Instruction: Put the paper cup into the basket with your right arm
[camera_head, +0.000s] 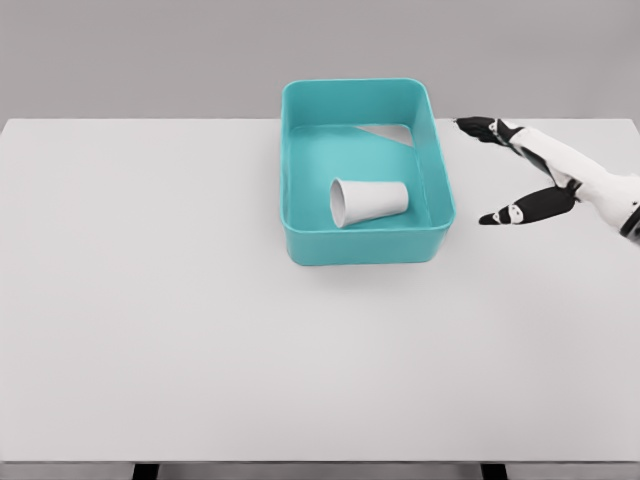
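The right robot hand (540, 170) is seen at the right edge of the frame; its fingers (478, 126) are spread, nothing held.

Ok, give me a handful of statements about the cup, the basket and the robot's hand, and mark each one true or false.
1. The paper cup lies on its side inside the teal basket. True.
2. The right hand is gripping the cup. False: its fingers are spread, it holds nothing, and it is to the right of the basket.
3. The cup's open end faces the picture's left. True.
4. The basket stands at the near edge of the white table. False: it sits toward the far edge.
5. The left arm reaches over the basket. False: it is out of view.
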